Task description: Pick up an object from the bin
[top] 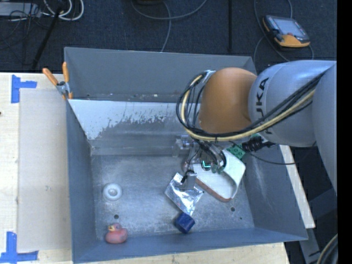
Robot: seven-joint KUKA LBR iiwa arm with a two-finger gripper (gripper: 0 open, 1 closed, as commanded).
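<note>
— Grey metal bin [110, 120], floor mostly bare. Low, right of centre: claw [199, 164], over crumpled foil wrapper [184, 196], just beside white pad with brown rim [225, 185]. Spread or pressed together: cannot tell, hidden behind cables [190, 100].
— Risks?
— Probably a double grab of foil and pad, or a slip off thin crumpled foil. Near: blue block [185, 222]. Well apart, safe: pink duck [116, 234], white ring [113, 192].

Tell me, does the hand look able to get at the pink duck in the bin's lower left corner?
Probably yes. The pink duck sits alone on bare floor, with nothing on or against it. The hand hangs across the bin, by the crumpled foil. The corner walls close by may cramp it.
</note>
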